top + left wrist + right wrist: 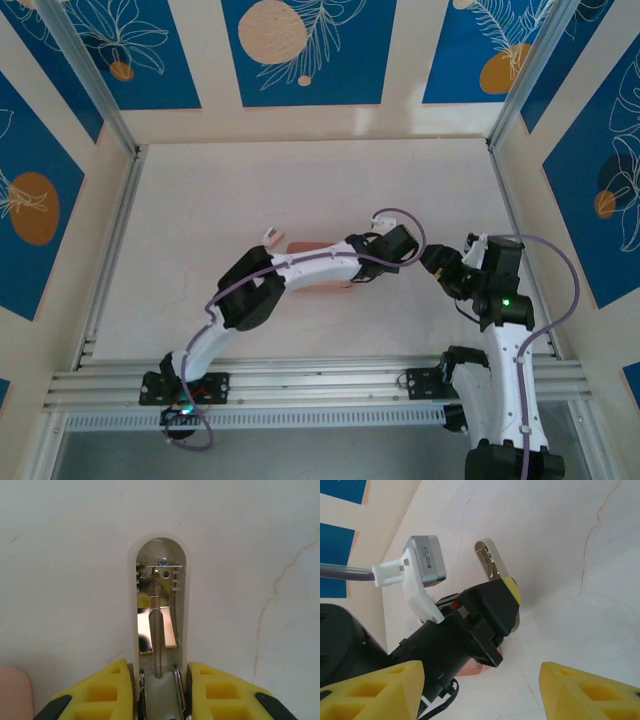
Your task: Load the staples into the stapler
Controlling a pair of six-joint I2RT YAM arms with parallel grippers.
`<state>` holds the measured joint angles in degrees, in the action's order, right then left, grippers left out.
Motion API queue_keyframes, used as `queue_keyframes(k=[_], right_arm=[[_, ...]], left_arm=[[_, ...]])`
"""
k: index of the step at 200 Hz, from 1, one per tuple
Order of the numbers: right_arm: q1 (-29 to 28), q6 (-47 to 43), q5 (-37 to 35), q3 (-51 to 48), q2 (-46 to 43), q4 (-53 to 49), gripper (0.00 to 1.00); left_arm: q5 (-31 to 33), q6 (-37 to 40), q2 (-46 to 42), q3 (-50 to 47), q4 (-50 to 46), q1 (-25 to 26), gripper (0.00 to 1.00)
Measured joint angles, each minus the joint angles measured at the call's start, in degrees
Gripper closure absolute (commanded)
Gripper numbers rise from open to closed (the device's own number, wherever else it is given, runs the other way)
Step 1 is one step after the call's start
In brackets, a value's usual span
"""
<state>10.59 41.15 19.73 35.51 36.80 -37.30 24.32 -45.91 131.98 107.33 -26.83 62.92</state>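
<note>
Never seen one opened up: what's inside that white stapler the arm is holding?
Inside the stapler, a long coil spring lies over a bright metal plate. Its lower end is hidden between the left gripper's yellow fingers, so what sits there cannot be told.

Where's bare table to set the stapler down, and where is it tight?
Free: the far half of the table, between back wall and arms; also the strip between left rail and left arm. Crowded: centre-right, where the left gripper, shut on the stapler, meets the open right gripper, pink tray under the left arm.
</note>
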Motion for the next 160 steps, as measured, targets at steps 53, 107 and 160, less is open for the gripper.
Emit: queue_keyframes(k=[53,107,160], right_arm=[[0.00,-0.04,0.85,-0.52,-0.63,-0.55,0.38],[0.15,-0.07,1.05,-0.52,-0.63,-1.42,0.38],[0.15,-0.04,1.07,-0.52,-1.03,-1.95,0.38]], left_arm=[[0.83,-3.32,1.64,0.31,-1.14,0.00,0.95],[0.09,-5.27,3.26,0.37,-1.05,-0.02,0.83],[-0.98,-6.75,3.26,0.00,0.55,-0.17,0.68]])
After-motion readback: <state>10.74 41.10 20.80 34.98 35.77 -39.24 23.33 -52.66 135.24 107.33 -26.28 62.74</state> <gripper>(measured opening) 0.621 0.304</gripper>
